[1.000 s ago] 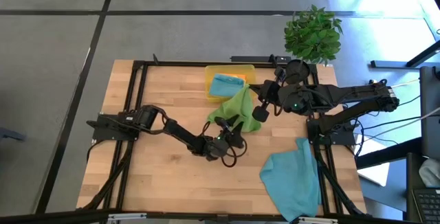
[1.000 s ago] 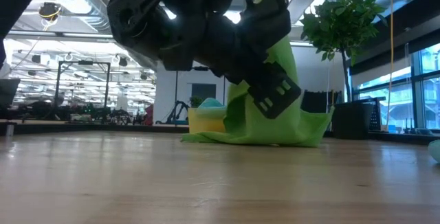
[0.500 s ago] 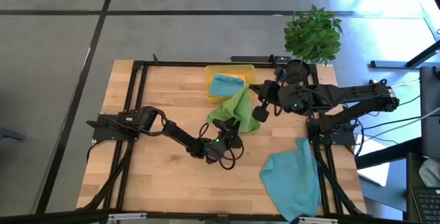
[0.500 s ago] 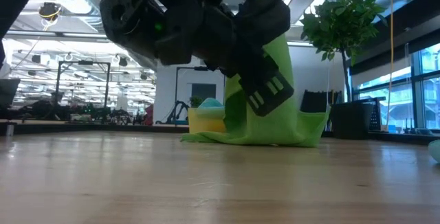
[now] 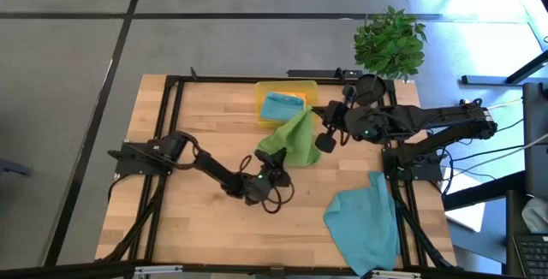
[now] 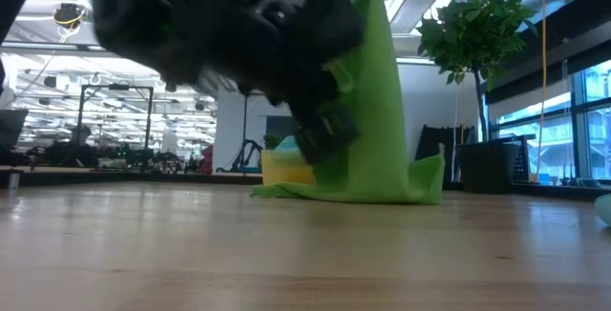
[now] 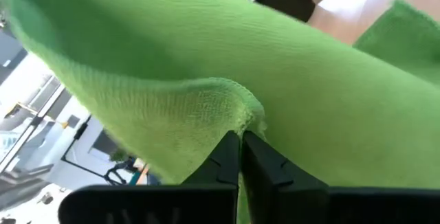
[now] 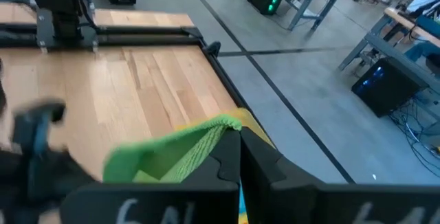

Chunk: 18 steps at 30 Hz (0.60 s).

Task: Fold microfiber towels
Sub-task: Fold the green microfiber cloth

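A green microfiber towel [image 5: 292, 138] is held up between my two grippers over the middle of the table, its lower edge [image 6: 334, 193] lying on the wood. My left gripper [image 5: 271, 164] is shut on its near-left edge. My right gripper [image 5: 315, 123], higher up, is shut on its top corner. A teal towel [image 5: 281, 106] lies in the yellow tray [image 5: 301, 85] at the far edge. Another teal towel [image 5: 364, 219] lies crumpled at the near right. My left gripper pinches a bunched edge of the green towel [image 7: 237, 117] between its two fingers, pointing level from the table's near-left side. The cloth rises slanting from there toward the other gripper. My right gripper pinches the towel's top corner [image 8: 223, 124] between its two fingers, slanting down from the table's right. The towel hangs below that corner.
A potted plant [image 5: 390, 41] stands beyond the table's far right corner. Black frame rails [image 5: 171, 116] run along the table's left and right sides. Bare wood lies at the left and near the front edge.
My left gripper has shut on the green towel's edge and gone toward the table's left, rolling a little. The towel's held edge has gone with it, and the cloth now stands straighter and more spread below my right gripper, which has kept still.
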Available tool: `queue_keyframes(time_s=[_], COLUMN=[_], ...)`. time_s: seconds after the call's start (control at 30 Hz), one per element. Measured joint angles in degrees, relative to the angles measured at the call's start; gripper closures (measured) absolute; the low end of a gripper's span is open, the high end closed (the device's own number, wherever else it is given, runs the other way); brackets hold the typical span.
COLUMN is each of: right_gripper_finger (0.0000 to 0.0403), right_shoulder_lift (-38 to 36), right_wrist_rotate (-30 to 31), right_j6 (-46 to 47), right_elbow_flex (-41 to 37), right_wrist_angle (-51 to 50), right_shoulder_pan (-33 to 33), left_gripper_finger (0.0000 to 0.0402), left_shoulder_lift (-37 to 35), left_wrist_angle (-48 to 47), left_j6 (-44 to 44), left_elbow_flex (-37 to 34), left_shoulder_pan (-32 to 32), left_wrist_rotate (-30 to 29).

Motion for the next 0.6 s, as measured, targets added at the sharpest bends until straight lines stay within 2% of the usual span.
queue_keyframes(time_s=[0.13, 0.4, 0.6], right_gripper_finger=[0.0402, 0.0402, 0.0402], right_shoulder_lift=[0.0, 0.0, 0.0], right_wrist_rotate=[0.0, -1.5, -2.0], right_j6=[1.4, 1.5, 1.3], right_elbow_flex=[0.0, 0.0, 0.0], right_wrist_angle=[-2.2, -2.1, -0.7], right_shoulder_pan=[0.0, 0.0, 0.0], left_gripper_finger=[0.0401, 0.0401, 0.0401], left_shoulder_lift=[-8.2, -30.8, -48.1], left_wrist_angle=[-0.2, -1.0, -9.9], left_j6=[-1.4, -0.9, 0.3], left_elbow_flex=[-6.7, -20.6, -24.7], left_shoulder_pan=[-1.6, -4.6, -5.5], left_wrist_rotate=[-0.5, -1.8, -2.1])
